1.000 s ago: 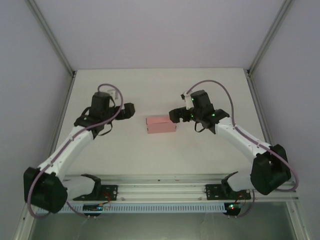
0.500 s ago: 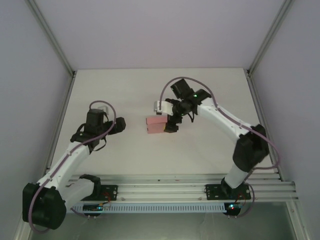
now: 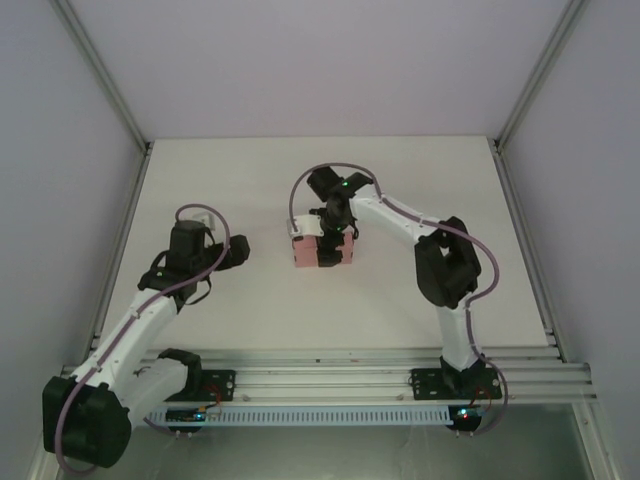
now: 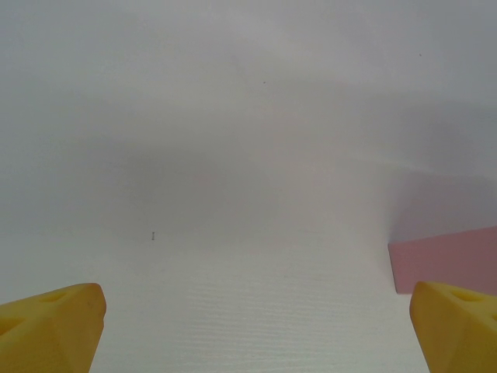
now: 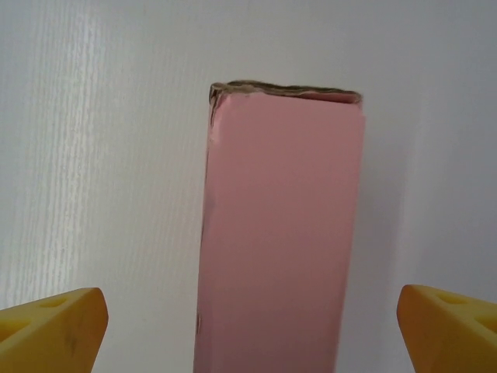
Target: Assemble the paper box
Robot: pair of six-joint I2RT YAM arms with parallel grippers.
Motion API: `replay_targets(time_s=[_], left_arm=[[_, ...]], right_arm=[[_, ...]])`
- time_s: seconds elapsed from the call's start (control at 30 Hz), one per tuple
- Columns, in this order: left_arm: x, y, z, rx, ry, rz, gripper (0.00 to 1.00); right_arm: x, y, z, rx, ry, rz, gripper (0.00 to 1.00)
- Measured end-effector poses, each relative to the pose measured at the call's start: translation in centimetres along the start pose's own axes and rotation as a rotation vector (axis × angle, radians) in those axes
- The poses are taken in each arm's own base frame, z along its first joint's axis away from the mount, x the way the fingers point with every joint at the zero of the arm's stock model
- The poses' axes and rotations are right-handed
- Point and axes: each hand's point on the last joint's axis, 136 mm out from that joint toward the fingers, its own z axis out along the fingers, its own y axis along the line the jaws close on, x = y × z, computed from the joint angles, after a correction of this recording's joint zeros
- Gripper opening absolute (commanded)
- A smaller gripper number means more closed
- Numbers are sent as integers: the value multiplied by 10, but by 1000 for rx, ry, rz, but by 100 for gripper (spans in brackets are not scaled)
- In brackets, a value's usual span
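Your left arm (image 3: 140, 314) and right arm (image 3: 395, 214) have white links between chunky black joints. A mauve cable (image 3: 330, 167) runs along each, a green light (image 3: 343, 183) glows near the right wrist, and the fingertips (image 4: 50, 326) are yellow.

No readable text, label, brand, number or sign is showing anywhere, the paper box (image 5: 279, 233) itself presenting only plain, unmarked pink card.
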Motion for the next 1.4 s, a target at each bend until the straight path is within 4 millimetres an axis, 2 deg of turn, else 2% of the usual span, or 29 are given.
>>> replay_targets(time_s=[0.13, 0.2, 0.3, 0.4, 0.5, 0.53, 0.73, 0.87, 1.0, 1.07, 1.13, 1.3, 1.33, 1.4], left_arm=[[0, 0, 0, -2, -1, 0, 100], [0, 1, 0, -2, -1, 0, 100], [1, 1, -1, -2, -3, 0, 100], [0, 1, -2, -1, -7, 0, 100], [-1, 1, -3, -4, -15, -1, 100], [-1, 1, -3, -4, -16, -1, 100], [0, 6, -4, -20, -25, -6, 100], [-1, 6, -6, -19, -35, -9, 100], [-1, 6, -7, -17, -39, -10, 100], [-1, 6, -7, -18, -39, -10, 100], [-1, 6, -7, -18, -40, -9, 100], [0, 7, -6, -23, -37, -9, 100], [0, 8, -6, -25, -38, -9, 100], [0, 8, -6, -25, -39, -9, 99]], right_arm=[[4, 6, 22, -25, 58, -5, 74], [5, 6, 26, -17, 79, -6, 55], [7, 0, 25, 12, 92, 5, 37], [8, -4, 22, 36, 103, 13, 32], [13, -12, 18, 92, 133, 8, 38], [16, -15, 15, 121, 147, 5, 37], [30, -21, 0, 405, 204, -36, 35], [36, -11, 12, 566, 179, -82, 43], [32, -12, 15, 641, 150, -93, 48], [32, -11, 18, 657, 138, -82, 56], [35, -4, 24, 646, 139, -77, 71], [37, 15, 34, 562, 126, -56, 88], [37, 19, 34, 541, 119, -45, 95], [34, 29, 29, 504, 96, -33, 98]])
